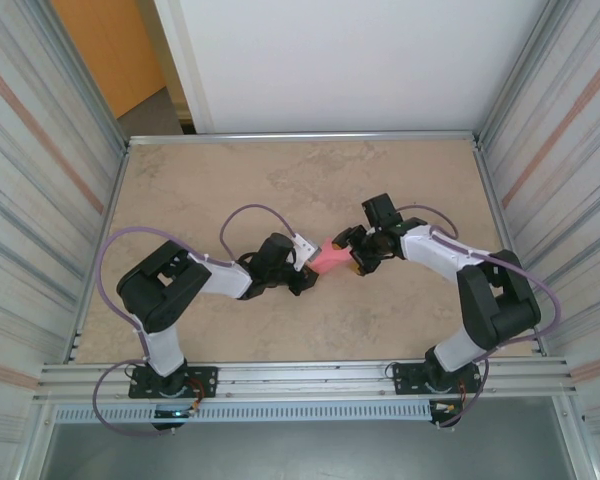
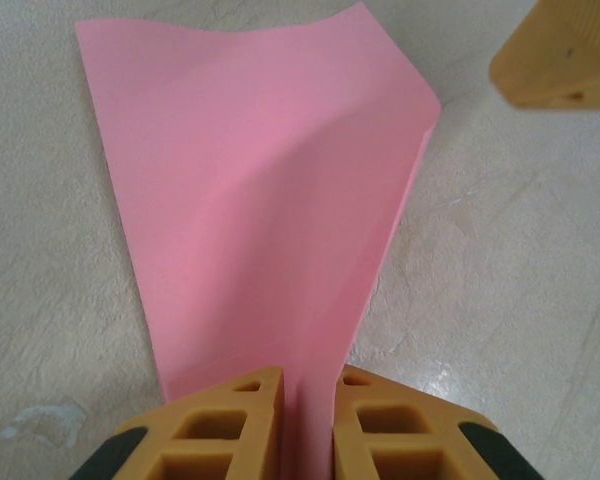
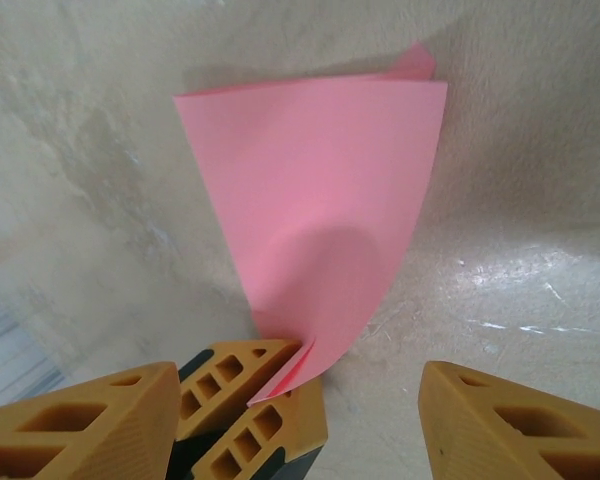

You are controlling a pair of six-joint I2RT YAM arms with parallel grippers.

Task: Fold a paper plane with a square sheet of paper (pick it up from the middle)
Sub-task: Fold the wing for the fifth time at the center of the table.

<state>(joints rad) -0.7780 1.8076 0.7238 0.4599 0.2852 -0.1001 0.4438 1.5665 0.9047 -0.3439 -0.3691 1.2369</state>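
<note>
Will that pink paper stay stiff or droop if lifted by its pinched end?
Probably droops: the pink paper bows and curves away from the left gripper, whose jaws pinch one narrow end. Likely featherlight, being so thin. Its layers gape at the far corner, so it may spring open.

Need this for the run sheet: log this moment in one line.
left gripper: shut on pink paper, narrow end | right gripper: open, not holding | fold: partial, paper curled

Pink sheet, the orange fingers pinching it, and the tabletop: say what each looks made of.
Pink sheet: thin paper, matte; it curves softly and shows no glare. Left gripper's fingers: probably moulded or printed plastic, matte orange, with hollow cells in the tips. Tabletop: hard to tell, perhaps stone-look laminate; mottled beige with faint glossy streaks.
</note>
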